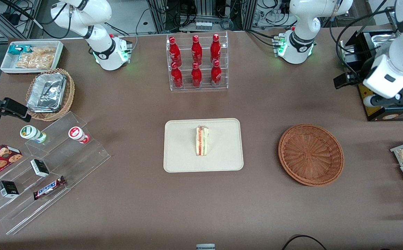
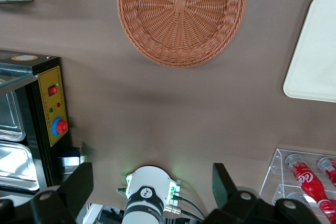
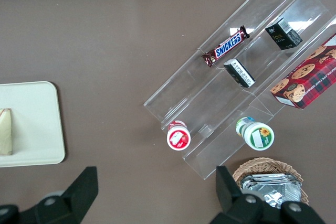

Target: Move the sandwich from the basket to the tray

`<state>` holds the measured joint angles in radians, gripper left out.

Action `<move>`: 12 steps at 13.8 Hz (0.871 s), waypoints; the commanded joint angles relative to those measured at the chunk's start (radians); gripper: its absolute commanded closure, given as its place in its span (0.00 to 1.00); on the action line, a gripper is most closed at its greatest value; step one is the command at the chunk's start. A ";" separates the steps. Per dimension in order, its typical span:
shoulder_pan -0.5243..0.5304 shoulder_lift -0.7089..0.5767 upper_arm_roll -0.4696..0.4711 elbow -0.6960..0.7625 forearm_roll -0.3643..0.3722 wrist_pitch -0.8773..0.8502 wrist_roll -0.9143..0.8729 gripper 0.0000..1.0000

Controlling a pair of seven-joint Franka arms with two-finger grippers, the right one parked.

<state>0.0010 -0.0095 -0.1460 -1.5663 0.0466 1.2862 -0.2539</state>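
I see the sandwich (image 1: 202,141) lying on the tray (image 1: 180,152), just past centre toward three o'clock; the basket (image 1: 311,154) sits at the tray's three o'clock, apart. My gripper (image 2: 152,182) hangs released, fingers spread, high above the table near the basket.

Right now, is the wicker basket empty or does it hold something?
Empty: the basket shows only bare weave. The sandwich lies on the tray. The open gripper is raised above the table.
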 commanded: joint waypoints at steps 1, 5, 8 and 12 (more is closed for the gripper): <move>0.002 -0.090 0.002 -0.126 -0.008 0.065 -0.010 0.00; 0.004 -0.049 0.000 -0.063 -0.011 0.064 -0.008 0.00; 0.106 -0.032 -0.058 -0.034 -0.050 0.050 0.004 0.00; 0.145 -0.026 -0.096 -0.005 -0.048 0.039 0.042 0.00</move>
<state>0.1256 -0.0509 -0.2213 -1.6203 0.0116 1.3469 -0.2347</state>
